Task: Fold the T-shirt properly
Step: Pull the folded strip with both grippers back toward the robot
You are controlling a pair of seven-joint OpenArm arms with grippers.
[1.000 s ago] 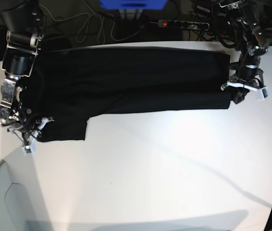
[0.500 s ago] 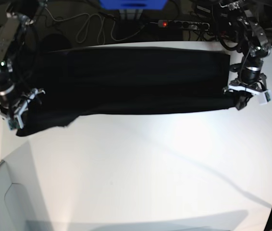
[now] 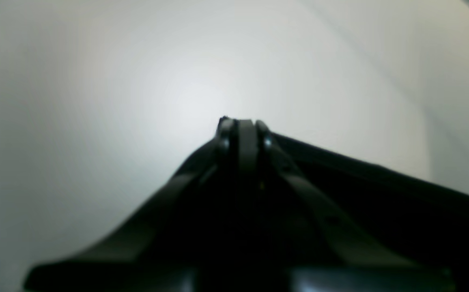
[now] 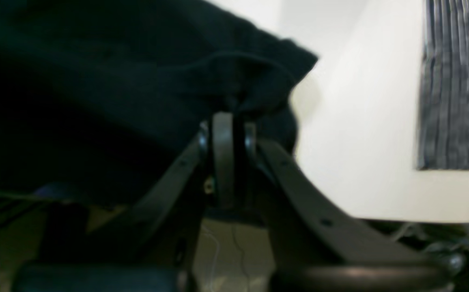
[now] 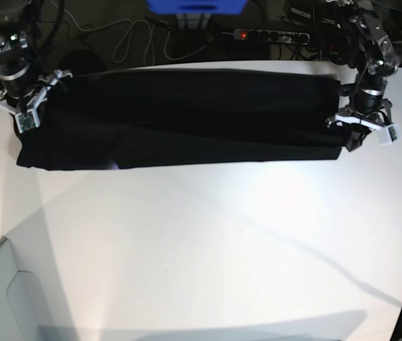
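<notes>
The black T-shirt (image 5: 187, 117) lies as a long band across the far part of the white table (image 5: 222, 249), plain side up; a small purple patch shows at its near edge. My left gripper (image 5: 356, 139) is at the band's right end and is shut on the cloth's corner. In the left wrist view the left gripper (image 3: 240, 125) is closed on dark cloth (image 3: 380, 190) well above the table. My right gripper (image 5: 27, 114) is at the band's left end, shut on the shirt. In the right wrist view the right gripper (image 4: 228, 121) pinches a bunched fold of black cloth (image 4: 137, 81).
A power strip (image 5: 272, 34), cables and a blue object (image 5: 195, 6) lie beyond the table's far edge. A grey panel (image 5: 2, 298) stands at the near left corner. A dark striped surface (image 4: 457, 81) shows at the right of the right wrist view.
My right gripper has moved from the near left towards the far left edge, carrying the shirt's left end with it. The hanging flap is gone and the band is straighter. My left gripper barely shifted.
</notes>
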